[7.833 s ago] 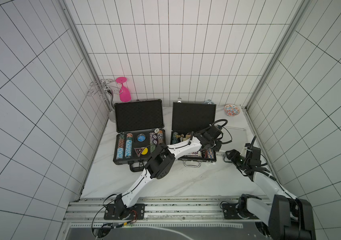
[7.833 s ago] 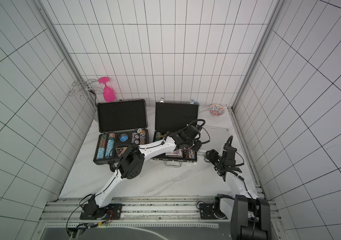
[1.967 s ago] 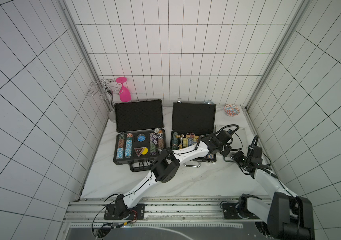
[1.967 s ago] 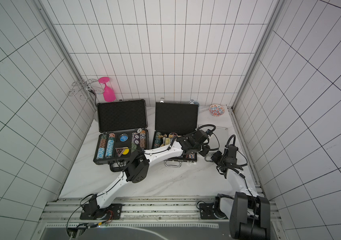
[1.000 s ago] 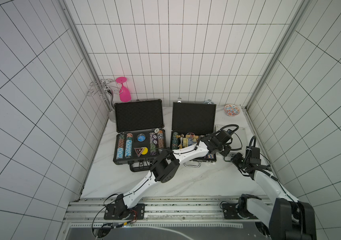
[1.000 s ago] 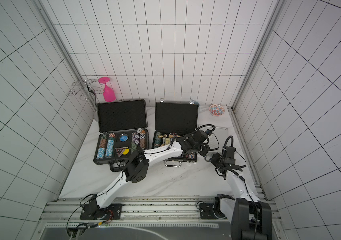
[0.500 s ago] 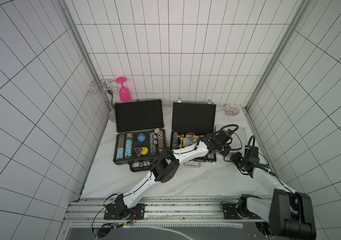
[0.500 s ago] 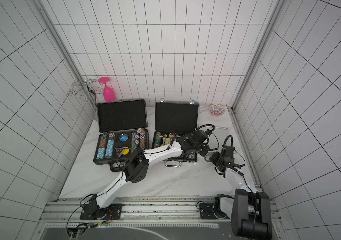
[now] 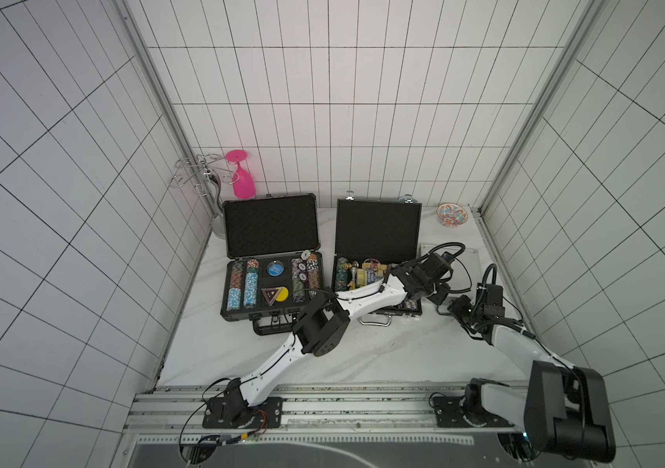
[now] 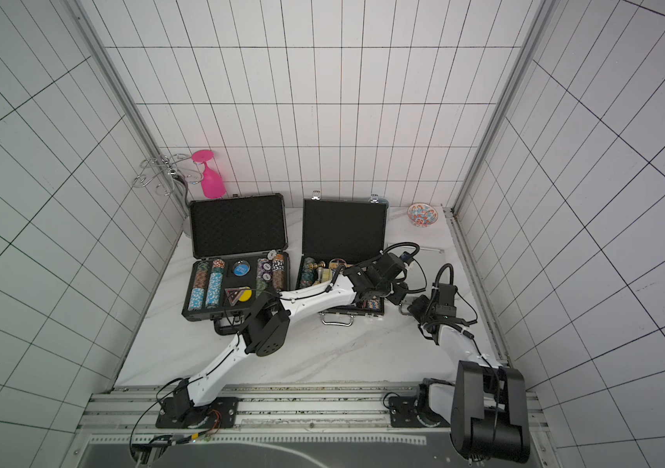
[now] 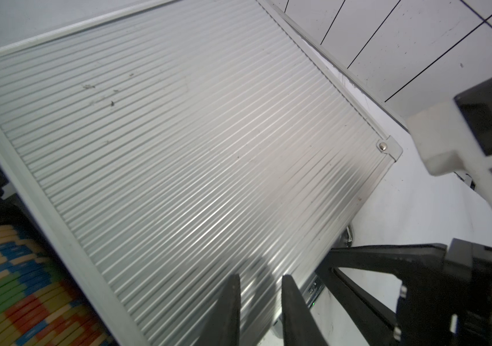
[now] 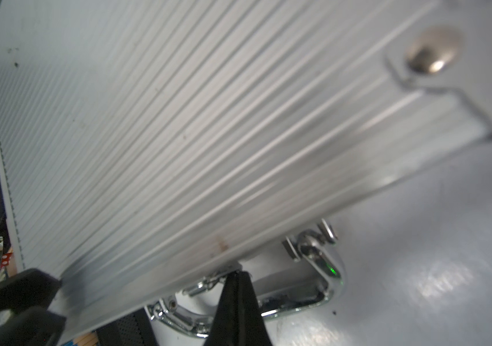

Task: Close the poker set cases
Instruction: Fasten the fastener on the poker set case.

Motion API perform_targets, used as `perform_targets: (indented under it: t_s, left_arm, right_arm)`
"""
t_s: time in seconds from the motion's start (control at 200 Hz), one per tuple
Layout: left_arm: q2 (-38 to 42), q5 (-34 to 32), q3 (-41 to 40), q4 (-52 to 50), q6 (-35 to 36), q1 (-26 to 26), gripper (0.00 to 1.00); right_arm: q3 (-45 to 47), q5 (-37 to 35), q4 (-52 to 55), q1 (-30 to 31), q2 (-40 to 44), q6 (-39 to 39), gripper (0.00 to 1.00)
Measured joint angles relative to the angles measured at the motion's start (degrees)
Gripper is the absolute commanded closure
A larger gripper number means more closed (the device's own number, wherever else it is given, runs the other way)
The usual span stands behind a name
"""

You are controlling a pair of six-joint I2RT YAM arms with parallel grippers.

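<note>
Silver case (image 11: pixel 179 149) with lid down, chrome handle (image 12: pixel 328 265) just beyond right gripper (image 12: pixel 237 274), tips pressed together; left gripper (image 11: pixel 258 278), slightly parted and empty, over lid's front edge.

The left arm (image 9: pixel 363 302) spans the middle case (image 9: pixel 377 231); the front tabletop (image 9: pixel 403 352) lies free.

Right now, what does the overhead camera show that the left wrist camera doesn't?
Only a top view shows the raised lids of the grey case and black case, the pink glass and the bowl. Only the left wrist view shows the silver case close up, with its lid's ribs and rivets, and the left gripper slightly open over it. Both show the silver case and some chips.
</note>
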State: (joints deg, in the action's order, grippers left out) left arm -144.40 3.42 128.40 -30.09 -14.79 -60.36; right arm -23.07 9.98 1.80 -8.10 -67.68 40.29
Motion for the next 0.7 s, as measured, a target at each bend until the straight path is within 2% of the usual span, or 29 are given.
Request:
perform_targets:
  t_s: [0.7]
  left_arm:
    - [0.1,-0.2,-0.1,-0.2,0.0,0.1,0.74]
  right_arm:
    - [2.2,-0.5,-5.1,0.0,-1.7,1.5,0.95]
